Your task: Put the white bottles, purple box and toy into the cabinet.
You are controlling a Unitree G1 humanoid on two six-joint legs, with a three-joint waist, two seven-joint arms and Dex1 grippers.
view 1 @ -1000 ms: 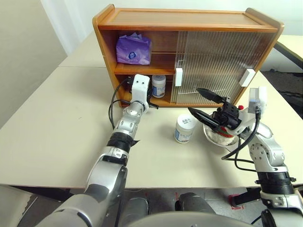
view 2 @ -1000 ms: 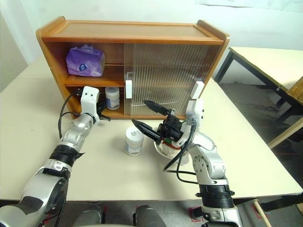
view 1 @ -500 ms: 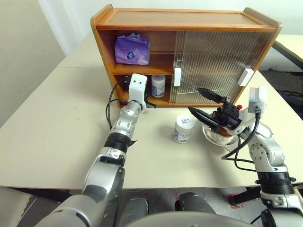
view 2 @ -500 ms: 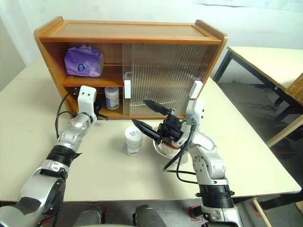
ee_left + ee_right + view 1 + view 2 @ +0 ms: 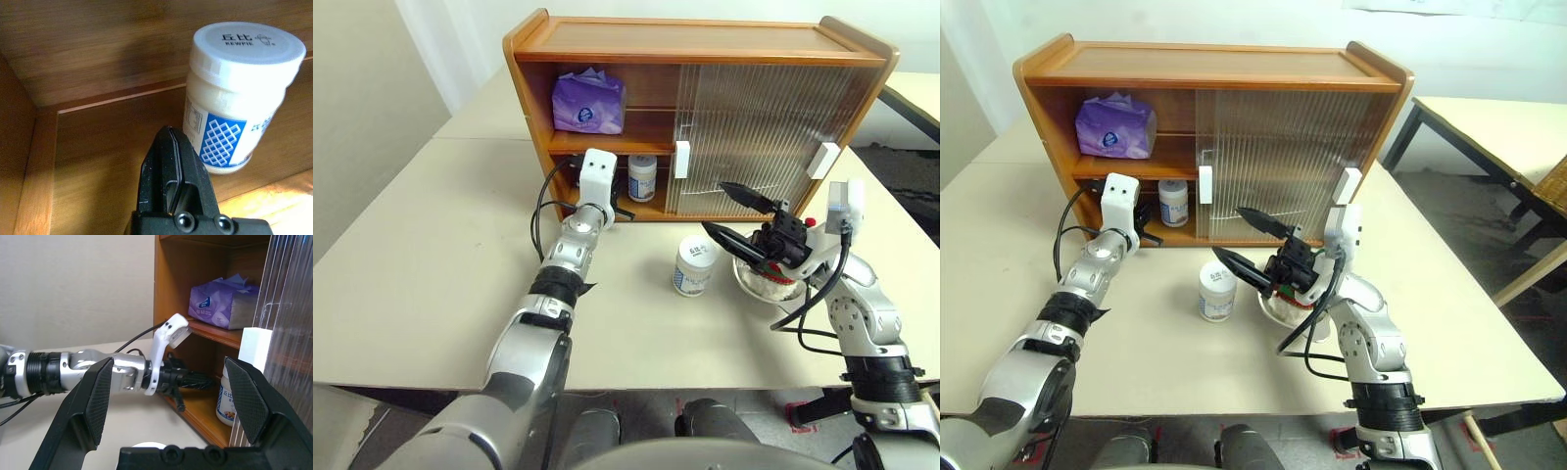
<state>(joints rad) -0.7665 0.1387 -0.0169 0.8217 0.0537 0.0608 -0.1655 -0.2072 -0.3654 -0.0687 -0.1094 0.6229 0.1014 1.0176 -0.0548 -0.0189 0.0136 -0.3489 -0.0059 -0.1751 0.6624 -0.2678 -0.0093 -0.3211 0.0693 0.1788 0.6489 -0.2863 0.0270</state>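
Observation:
The wooden cabinet (image 5: 705, 39) stands with its left side open. On its upper shelf lies the purple box (image 5: 589, 104). One white bottle (image 5: 239, 98) stands upright on the lower shelf. My left gripper (image 5: 168, 142) is shut and empty, at the mouth of that shelf just beside the bottle. The other white bottle (image 5: 694, 265) stands on the table in front of the cabinet. My right gripper (image 5: 715, 207) hangs open and empty to its right, above a steel bowl (image 5: 749, 282). The toy (image 5: 811, 222) lies in that bowl, mostly hidden behind the gripper.
Two ribbed sliding doors (image 5: 754, 127) with white handles cover the cabinet's right side. The beige table (image 5: 431, 255) stretches wide to the left and front. A second table (image 5: 1498, 127) stands at the far right.

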